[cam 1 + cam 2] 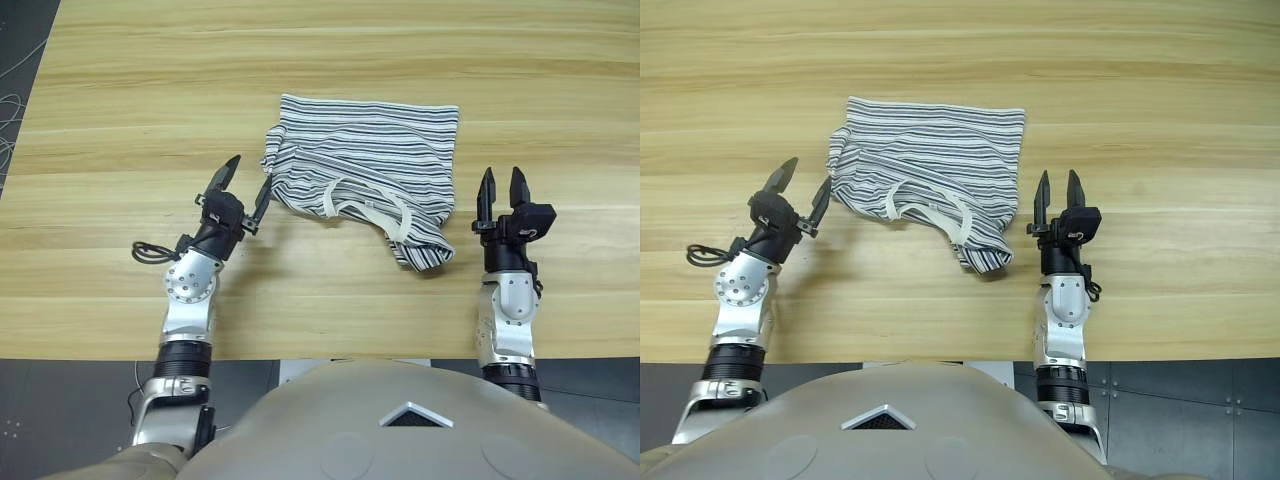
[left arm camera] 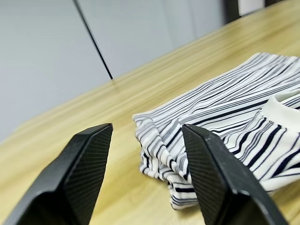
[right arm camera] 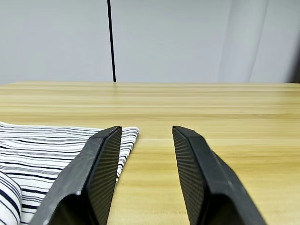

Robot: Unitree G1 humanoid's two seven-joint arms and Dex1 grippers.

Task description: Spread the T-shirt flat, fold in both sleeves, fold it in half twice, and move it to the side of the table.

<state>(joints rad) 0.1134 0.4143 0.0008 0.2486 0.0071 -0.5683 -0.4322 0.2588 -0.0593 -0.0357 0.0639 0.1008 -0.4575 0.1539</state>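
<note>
A black-and-white striped T-shirt lies folded into a rough rectangle in the middle of the wooden table, its cream collar on top near the front edge. My left gripper is open just left of the shirt's front left corner, one fingertip close to the cloth. In the left wrist view the bunched shirt corner lies between and beyond the fingers. My right gripper is open and points away from me just right of the shirt, apart from it.
The table's front edge runs just behind both wrists. Bare wood stretches to the left, right and far side of the shirt. A black cable loops beside the left wrist. A pale wall rises beyond the table.
</note>
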